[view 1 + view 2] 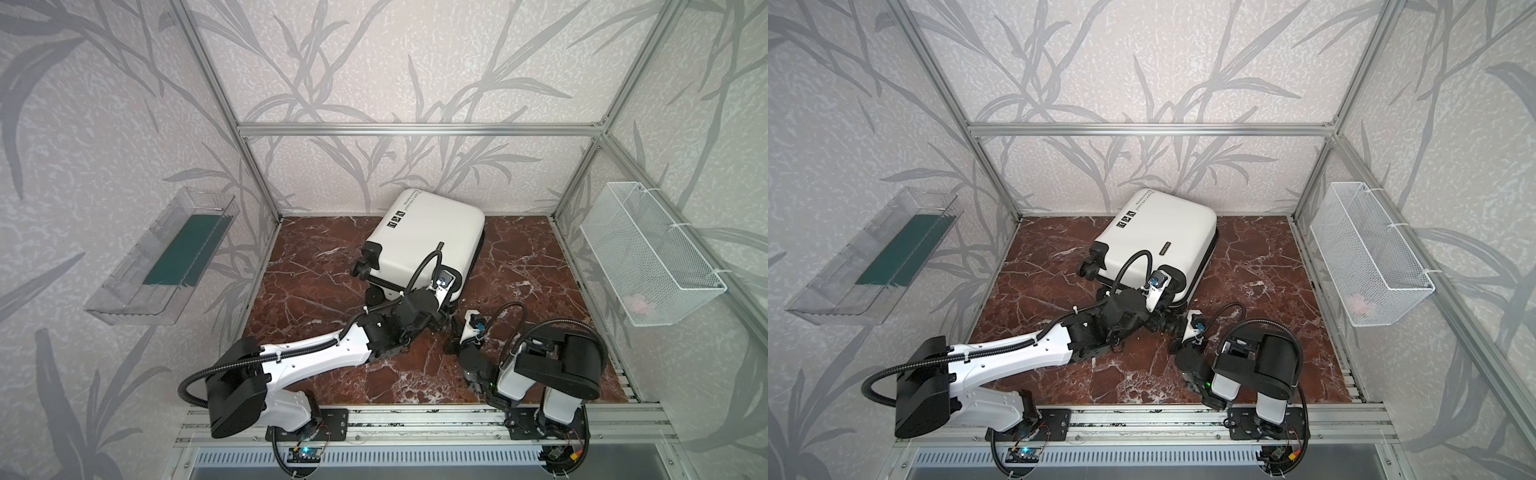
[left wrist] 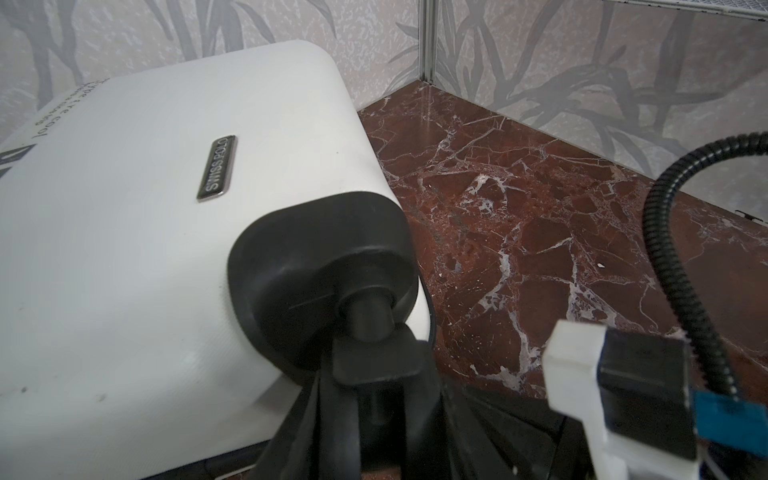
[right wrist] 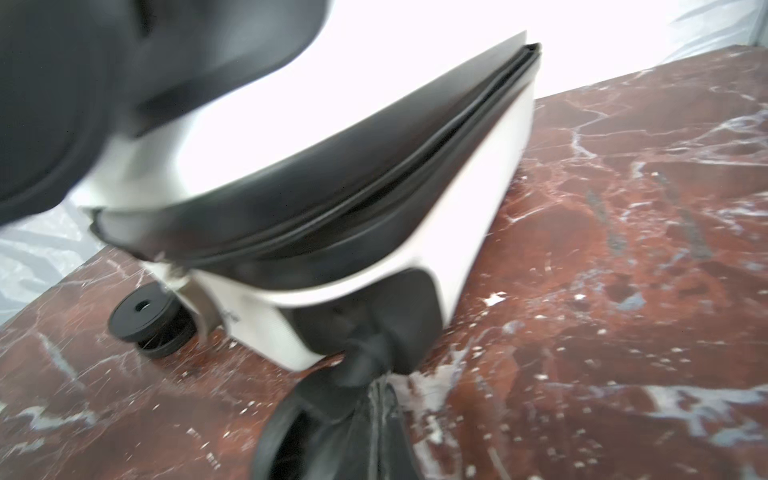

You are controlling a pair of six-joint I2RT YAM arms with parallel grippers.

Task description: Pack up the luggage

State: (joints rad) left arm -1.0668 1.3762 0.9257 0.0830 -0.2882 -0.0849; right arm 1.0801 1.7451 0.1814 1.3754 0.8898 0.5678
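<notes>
Left hand [image 2: 365, 432], partly closed, apparently clamps a wheel [image 2: 376, 365] of the luggage [image 2: 124, 249]. Right hand [image 3: 376, 392] is fully closed at its lower corner.

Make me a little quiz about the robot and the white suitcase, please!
1. True or false: the small white hard-shell wheeled suitcase lies on the red-brown marble tabletop.
2. Pick one: what hangs on the wall at the right of both top views? A) a red bucket B) a white wire-mesh basket C) a wooden shelf
3. Fill the gap: the robot's right hand is ___ (open or shut).

Key: 1 true; 2 B; 3 shut.
</notes>
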